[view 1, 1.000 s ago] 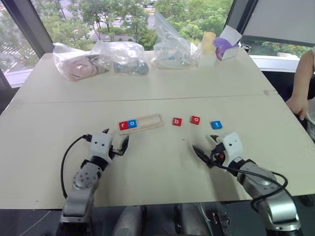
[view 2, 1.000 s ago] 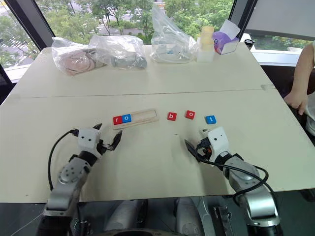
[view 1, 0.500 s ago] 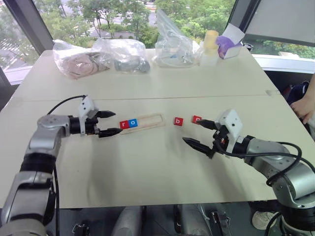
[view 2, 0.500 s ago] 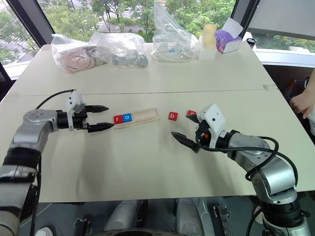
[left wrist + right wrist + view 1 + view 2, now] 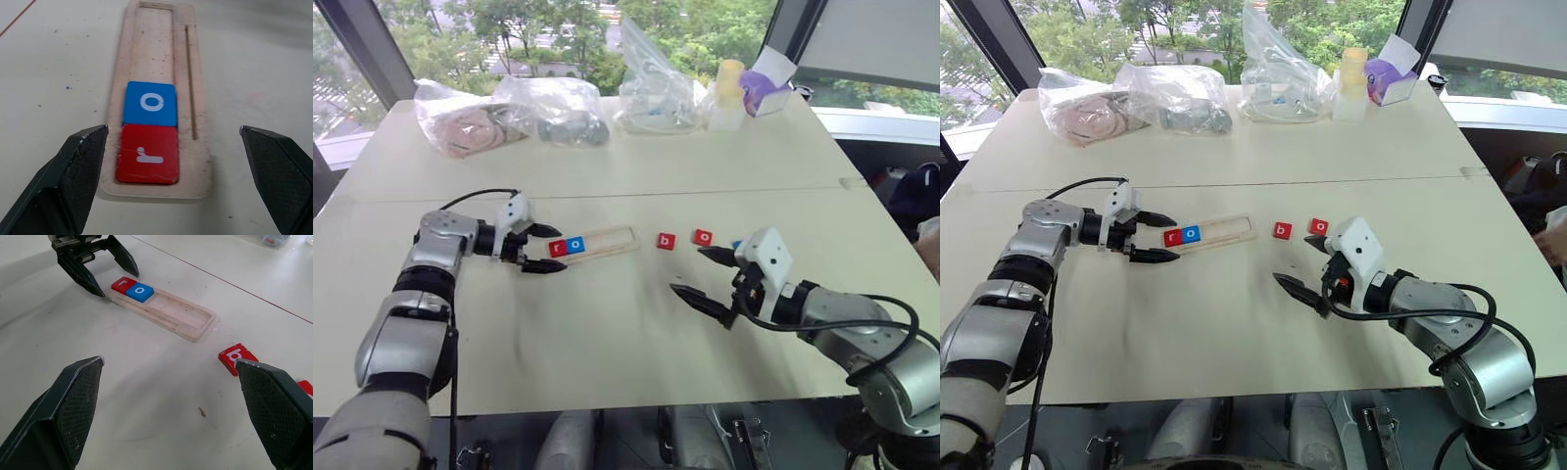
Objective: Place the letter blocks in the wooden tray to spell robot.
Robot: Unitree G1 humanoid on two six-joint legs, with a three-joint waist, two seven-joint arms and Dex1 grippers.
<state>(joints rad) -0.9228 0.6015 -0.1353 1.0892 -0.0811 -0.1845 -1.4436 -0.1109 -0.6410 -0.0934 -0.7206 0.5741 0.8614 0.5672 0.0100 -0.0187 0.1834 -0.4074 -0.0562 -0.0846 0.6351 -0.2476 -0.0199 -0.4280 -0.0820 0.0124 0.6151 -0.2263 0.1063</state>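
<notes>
Nearest the camera, the right gripper (image 5: pixel 705 277) is held wide open and empty, just short of the red b block (image 5: pixel 666 241). Farther left, the left gripper (image 5: pixel 546 249), likewise spread, is aimed at the wooden tray (image 5: pixel 612 241), where r (image 5: pixel 147 153) and o (image 5: pixel 150 103) are seated.
</notes>
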